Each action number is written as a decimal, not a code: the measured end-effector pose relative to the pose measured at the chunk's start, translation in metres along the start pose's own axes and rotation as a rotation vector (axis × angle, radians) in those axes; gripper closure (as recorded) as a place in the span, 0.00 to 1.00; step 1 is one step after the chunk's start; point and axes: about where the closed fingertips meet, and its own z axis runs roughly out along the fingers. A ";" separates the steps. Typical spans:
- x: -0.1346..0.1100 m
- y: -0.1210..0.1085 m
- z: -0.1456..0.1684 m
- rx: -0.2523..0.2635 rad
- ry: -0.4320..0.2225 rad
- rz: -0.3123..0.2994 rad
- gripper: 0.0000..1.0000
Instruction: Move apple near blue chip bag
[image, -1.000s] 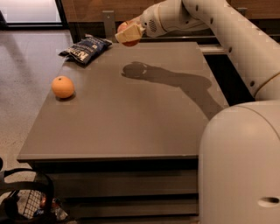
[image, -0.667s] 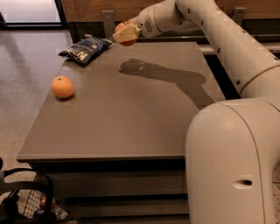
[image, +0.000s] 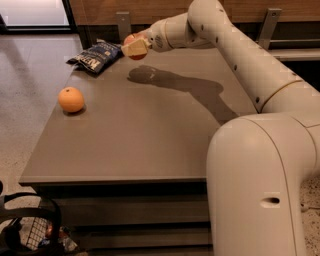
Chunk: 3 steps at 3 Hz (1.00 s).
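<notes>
The gripper (image: 134, 47) is at the end of the white arm, at the far side of the table, raised above the tabletop. It is shut on the red-orange apple (image: 136, 54), which shows partly between the pale fingers (image: 131, 49). The dark navy-blue chip bag (image: 96, 56) with white lettering lies flat at the table's far left corner, just left of the gripper and the apple. The apple does not touch the bag or the table; its shadow falls on the tabletop below.
A smaller orange fruit (image: 71, 99) sits near the left edge of the grey-brown table (image: 145, 140). The arm's large white body (image: 260, 185) fills the right foreground. A dark wire basket (image: 30, 232) sits on the floor at bottom left.
The gripper with the apple has moved left, closer to the chip bag. The arm's body has swung further into the right foreground. The orange and the bag have not moved.
</notes>
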 end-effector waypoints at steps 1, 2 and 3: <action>0.011 0.010 0.020 -0.003 -0.059 0.032 1.00; 0.019 0.020 0.033 -0.013 -0.082 0.053 1.00; 0.024 0.026 0.045 -0.023 -0.092 0.059 1.00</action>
